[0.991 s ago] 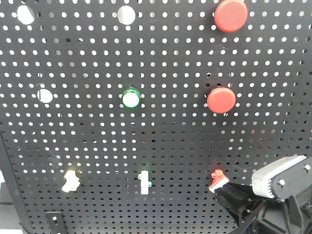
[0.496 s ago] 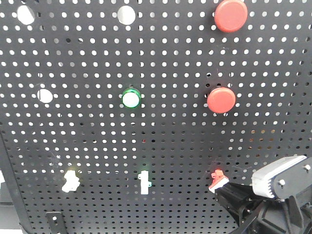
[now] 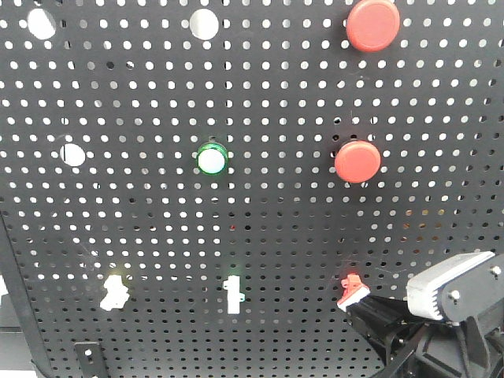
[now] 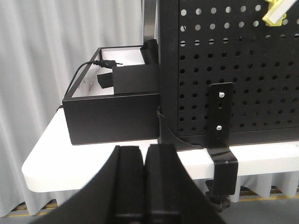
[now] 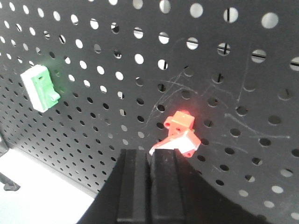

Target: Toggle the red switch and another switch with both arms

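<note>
**Right arm at the red switch; left arm not yet engaged**

Nearest, the right gripper [image 5: 149,161], fingers pressed together and holding nothing, sits just under the red switch [image 5: 180,133], tip at its white lever. The left gripper [image 4: 145,158], likewise closed and empty, faces the pegboard [image 4: 243,70] foot. Farther left on the board, the pale yellow switch [image 3: 115,292] appears untouched; whether the red one has flipped cannot be told.

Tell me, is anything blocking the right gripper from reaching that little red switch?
Nothing visible. The right gripper sits just below the red switch, its closed fingertips right at the white lever, with only bare pegboard around it.
</note>
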Robot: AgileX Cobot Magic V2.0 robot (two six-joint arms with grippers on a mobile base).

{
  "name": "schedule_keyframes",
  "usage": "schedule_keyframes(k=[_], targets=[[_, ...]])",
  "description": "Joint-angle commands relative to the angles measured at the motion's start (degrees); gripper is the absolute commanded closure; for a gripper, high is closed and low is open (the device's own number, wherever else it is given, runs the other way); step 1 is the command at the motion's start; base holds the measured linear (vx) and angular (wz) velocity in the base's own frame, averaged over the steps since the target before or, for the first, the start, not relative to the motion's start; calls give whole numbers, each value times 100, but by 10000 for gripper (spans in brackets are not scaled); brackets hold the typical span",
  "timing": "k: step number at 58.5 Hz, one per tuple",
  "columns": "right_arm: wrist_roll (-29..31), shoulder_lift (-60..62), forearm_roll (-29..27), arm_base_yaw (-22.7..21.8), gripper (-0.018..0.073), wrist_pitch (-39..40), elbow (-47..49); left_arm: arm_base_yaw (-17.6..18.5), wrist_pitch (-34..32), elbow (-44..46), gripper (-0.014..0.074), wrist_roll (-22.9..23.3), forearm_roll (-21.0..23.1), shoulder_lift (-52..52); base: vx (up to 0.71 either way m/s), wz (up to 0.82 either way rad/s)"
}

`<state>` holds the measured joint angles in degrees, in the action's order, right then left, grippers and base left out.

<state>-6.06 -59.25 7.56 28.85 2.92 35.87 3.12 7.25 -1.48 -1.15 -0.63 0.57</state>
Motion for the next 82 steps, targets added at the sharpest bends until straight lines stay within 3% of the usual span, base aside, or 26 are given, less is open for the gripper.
schedule_keyframes(k=[1, 41, 52, 57, 73, 82], targets=[[54, 101, 10, -30, 566, 459, 182, -11, -502, -79, 594, 16, 63, 112, 0, 0], [83, 132, 33, -40, 566, 464, 182, -11, -502, -79, 594, 16, 63, 112, 0, 0], [114, 1005, 5, -112, 566, 517, -269, -11, -502, -79, 594, 16, 63, 112, 0, 0], [119, 1558, -54, -442, 566, 519, -639, -11, -502, -79, 594, 16, 63, 112, 0, 0], [119, 3788, -226, -2524, 566, 375, -2114, -11, -502, -79, 594, 16, 63, 112, 0, 0], [119, 4921, -226, -3049, 566, 375, -2940, -11, -502, -79, 594, 16, 63, 112, 0, 0]])
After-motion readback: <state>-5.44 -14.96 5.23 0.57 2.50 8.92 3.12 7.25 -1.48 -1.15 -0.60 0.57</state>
